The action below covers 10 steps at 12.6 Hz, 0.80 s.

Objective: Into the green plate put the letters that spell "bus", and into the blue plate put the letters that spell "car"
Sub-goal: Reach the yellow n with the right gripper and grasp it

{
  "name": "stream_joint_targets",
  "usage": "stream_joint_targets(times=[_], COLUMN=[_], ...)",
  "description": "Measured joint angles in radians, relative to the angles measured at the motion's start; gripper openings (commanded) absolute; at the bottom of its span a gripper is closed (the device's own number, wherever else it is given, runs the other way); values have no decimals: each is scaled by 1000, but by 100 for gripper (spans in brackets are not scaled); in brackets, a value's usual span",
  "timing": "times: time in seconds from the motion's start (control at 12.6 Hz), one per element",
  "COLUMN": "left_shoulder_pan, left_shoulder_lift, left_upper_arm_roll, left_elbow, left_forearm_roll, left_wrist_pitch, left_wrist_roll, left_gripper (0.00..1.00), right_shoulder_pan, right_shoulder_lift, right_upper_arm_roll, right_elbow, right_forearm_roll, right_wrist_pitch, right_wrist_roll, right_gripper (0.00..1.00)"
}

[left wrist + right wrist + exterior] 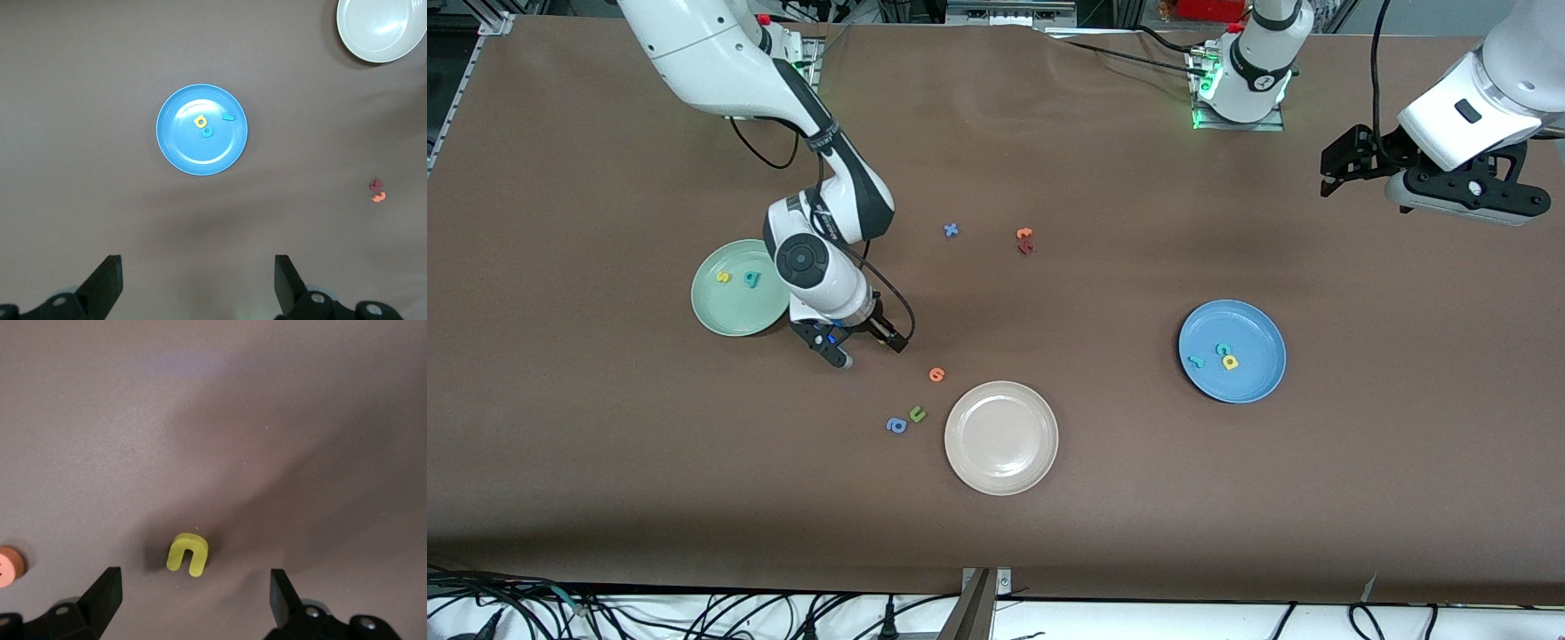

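The green plate [729, 313] holds a yellow "s" [723, 277] and a teal "b" [753, 279]. Beside it, toward the front camera, my right gripper [861, 345] hangs low over the table, open. In the right wrist view a yellow "u" [188, 553] lies flat just ahead of the open gripper [194, 579], untouched; the front view hides it. The blue plate [1256, 336] [193, 155] carries a teal "c" [1224, 349], a teal "r" [1196, 361] and a yellow "a" [1230, 362]. My left gripper [1336, 171] [197, 265] waits high and open at its arm's end of the table.
A beige plate [1000, 437] sits nearest the front camera. Beside it lie a blue "a" [895, 426], a green "u" [917, 413] and an orange round letter [936, 374] [9, 563]. A blue "x" [951, 230], an orange "t" [1024, 234] and a dark red letter [1025, 248] lie mid-table.
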Motion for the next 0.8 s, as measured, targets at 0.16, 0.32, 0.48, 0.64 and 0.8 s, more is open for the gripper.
stream_joint_targets(times=[0.16, 0.32, 0.48, 0.64, 0.8], left_shoulder_pan=[0, 0, 0, -1, -1], left_shoulder_lift=[0, 0, 0, 0, 0], left_upper_arm_roll=[0, 0, 0, 0, -1], left_elbow=[1, 1, 1, 1, 1], left_forearm_roll=[0, 0, 0, 0, 0], left_wrist_pitch=[0, 0, 0, 0, 0], left_wrist_roll=[0, 0, 0, 0, 0], left_gripper=[100, 100, 100, 100, 100], right_shoulder_pan=[0, 0, 0, -1, -1], right_shoulder_lift=[6, 10, 13, 17, 20], right_upper_arm_roll=[0, 0, -1, -2, -3], right_elbow=[4, 4, 4, 4, 4], right_forearm_roll=[2, 3, 4, 4, 4], right_wrist_pitch=[1, 1, 1, 1, 1], right_wrist_roll=[5, 6, 6, 6, 6], right_gripper=[87, 82, 77, 68, 46])
